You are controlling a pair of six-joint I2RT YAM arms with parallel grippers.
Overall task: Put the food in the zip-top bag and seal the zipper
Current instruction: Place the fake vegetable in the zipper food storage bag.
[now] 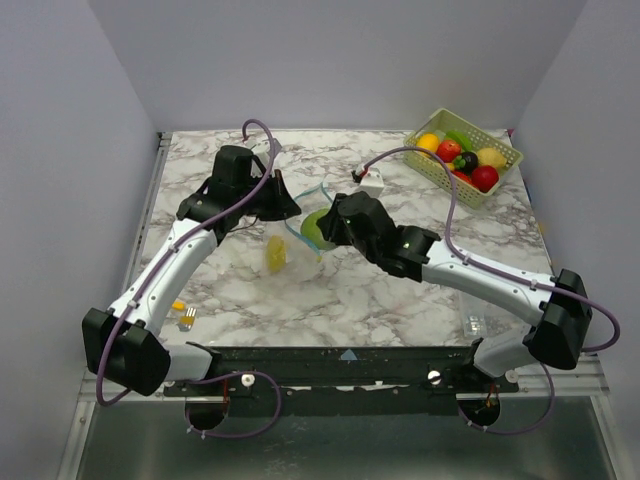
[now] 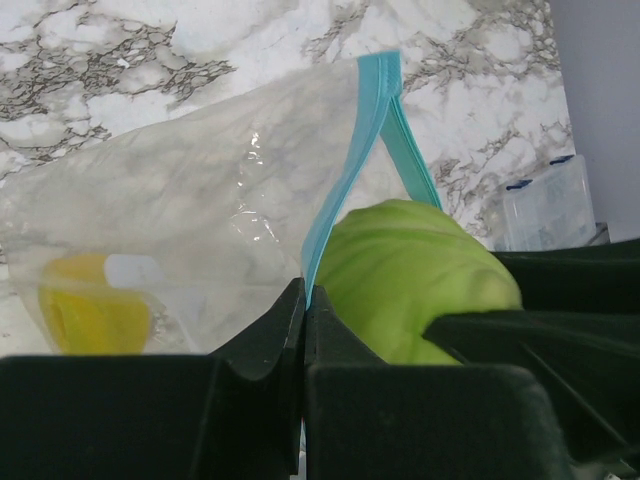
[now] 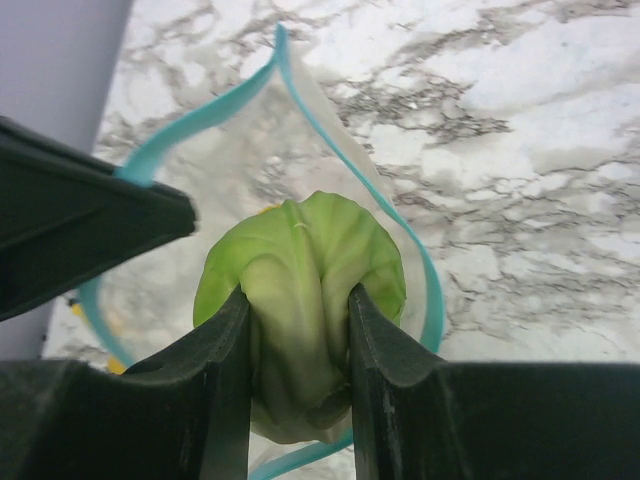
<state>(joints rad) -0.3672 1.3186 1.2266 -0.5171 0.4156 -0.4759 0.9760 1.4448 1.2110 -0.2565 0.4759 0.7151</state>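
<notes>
Our left tool (image 2: 303,305) is pinched tight on the zipper (image 2: 345,170). Its black jaws meet at the lower middle of the left wrist view with only the thin teal strip between them. From there the strip climbs in a straight band to a peak at the upper middle of the frame, then folds back down on the far side.

The zip-top bag (image 2: 180,200) is thin, clear, crinkled film, glossy where it catches light, and the marble veins show through it. A smooth yellow toy (image 2: 92,318) lies inside it at the lower left of that view.

Our right tool (image 3: 298,305) is clamped on a green toy cabbage (image 3: 300,250). Its two black fingers press into the sides of the ribbed ball, so the pale leaf folds bulge between them. In the right wrist view the cabbage sits mid-frame, within the teal loop of the bag's gaping mouth.

From the top camera we see the bag, the cabbage and both tools meet at the centre of the white, grey-veined marble counter (image 1: 400,300). At the upper right of that view stands a pale green lattice basket (image 1: 432,165) holding more rounded toys, among them a glossy red toy fruit (image 1: 485,178).

A stiff clear box (image 2: 545,205) shows at the right edge of the left wrist view.
</notes>
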